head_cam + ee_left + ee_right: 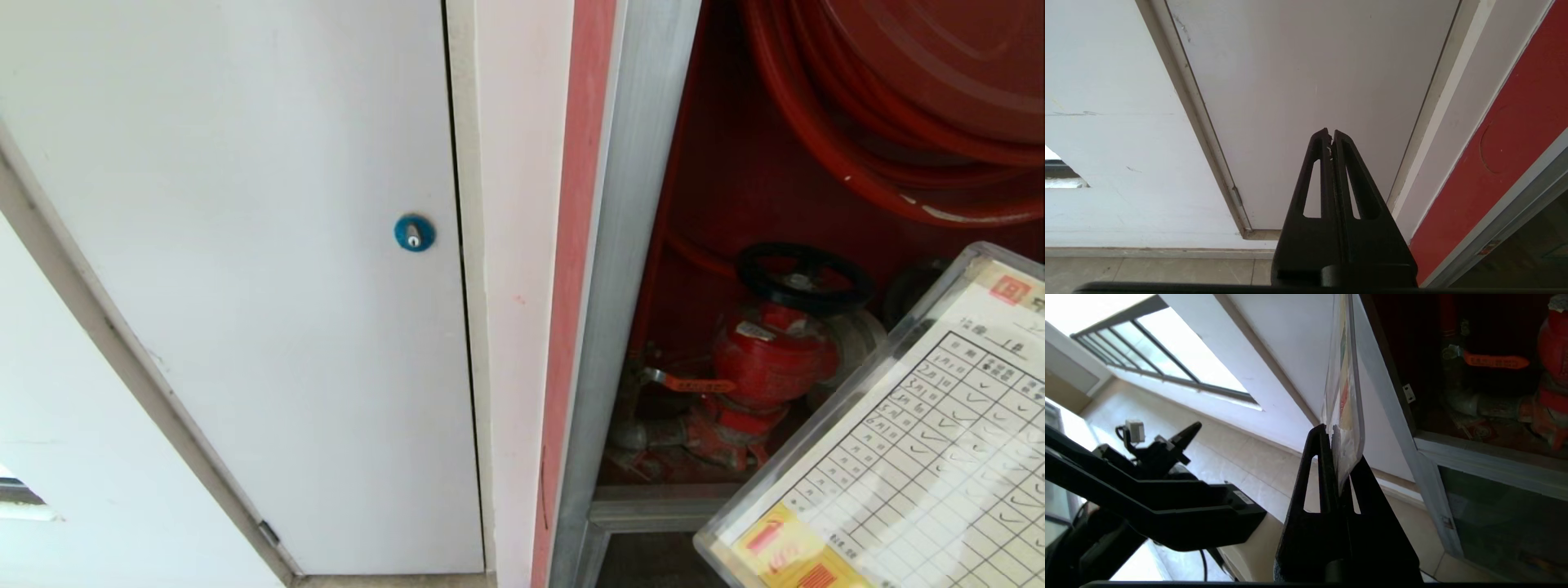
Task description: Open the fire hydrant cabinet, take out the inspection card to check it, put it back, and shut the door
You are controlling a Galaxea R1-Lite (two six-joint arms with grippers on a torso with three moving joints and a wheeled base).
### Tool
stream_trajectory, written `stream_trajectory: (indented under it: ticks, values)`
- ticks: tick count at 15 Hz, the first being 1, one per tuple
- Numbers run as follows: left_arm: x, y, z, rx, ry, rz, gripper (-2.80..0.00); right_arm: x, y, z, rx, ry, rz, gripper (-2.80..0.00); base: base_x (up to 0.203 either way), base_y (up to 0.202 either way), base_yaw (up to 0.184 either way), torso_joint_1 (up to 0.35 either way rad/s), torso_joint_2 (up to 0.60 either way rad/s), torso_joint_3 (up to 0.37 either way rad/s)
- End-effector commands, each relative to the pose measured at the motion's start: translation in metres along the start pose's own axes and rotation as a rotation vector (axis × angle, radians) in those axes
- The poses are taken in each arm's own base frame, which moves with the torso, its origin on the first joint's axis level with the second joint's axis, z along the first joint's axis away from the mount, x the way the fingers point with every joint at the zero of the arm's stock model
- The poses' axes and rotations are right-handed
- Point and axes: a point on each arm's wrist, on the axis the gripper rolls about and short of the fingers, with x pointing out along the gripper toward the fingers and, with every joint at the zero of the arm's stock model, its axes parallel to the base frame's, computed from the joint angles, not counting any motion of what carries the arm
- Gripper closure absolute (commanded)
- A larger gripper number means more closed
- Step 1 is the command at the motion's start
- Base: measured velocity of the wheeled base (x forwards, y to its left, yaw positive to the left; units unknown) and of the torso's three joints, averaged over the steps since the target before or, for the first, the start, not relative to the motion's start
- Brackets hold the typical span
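The fire hydrant cabinet (pixel 645 269) stands open, red inside, with the red hose reel (pixel 914 106) above and the red valve (pixel 767 359) with its black handwheel below. The inspection card (pixel 906 457), white with a grid of checkmarks and a yellow strip, is held up close in front of the head camera at the lower right. My right gripper (pixel 1337 435) is shut on the card's (pixel 1345 412) bottom edge, seen edge-on in the right wrist view. My left gripper (pixel 1330 134) hangs shut and empty before the white panel. The door is out of view.
A white flush panel (pixel 245 286) with a round blue lock (pixel 414 233) fills the wall left of the cabinet. A smaller lower glass panel (pixel 1506 522) sits under the cabinet opening. My parked left arm (pixel 1147 506) shows low beside the tiled floor (pixel 1147 271).
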Motion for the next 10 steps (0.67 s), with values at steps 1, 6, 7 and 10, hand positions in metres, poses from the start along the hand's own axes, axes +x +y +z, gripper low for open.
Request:
stream_trajectory:
  ticks: [1, 6, 7, 10]
  values:
    - [0.0, 0.0, 0.0, 0.0, 0.001, 0.001, 0.0, 0.006, -0.007, 0.004, -0.016, 0.032, 0.022, 0.0, 0.0, 0.0, 0.0, 0.0, 0.0, 0.0]
    - [0.0, 0.0, 0.0, 0.0, 0.001, 0.001, 0.0, 0.017, -0.018, 0.014, -0.139, 0.065, 0.05, 0.0, 0.0, 0.0, 0.0, 0.0, 0.0, 0.0]
    - [0.0, 0.0, 0.0, 0.0, 0.001, 0.001, 0.0, 0.018, -0.019, 0.016, -0.177, 0.07, 0.062, 0.0, 0.0, 0.0, 0.0, 0.0, 0.0, 0.0]
    - [0.0, 0.0, 0.0, 0.0, 0.002, 0.001, 0.0, 0.023, -0.02, 0.026, -0.252, 0.086, 0.107, 0.0, 0.0, 0.0, 0.0, 0.0, 0.0, 0.0]
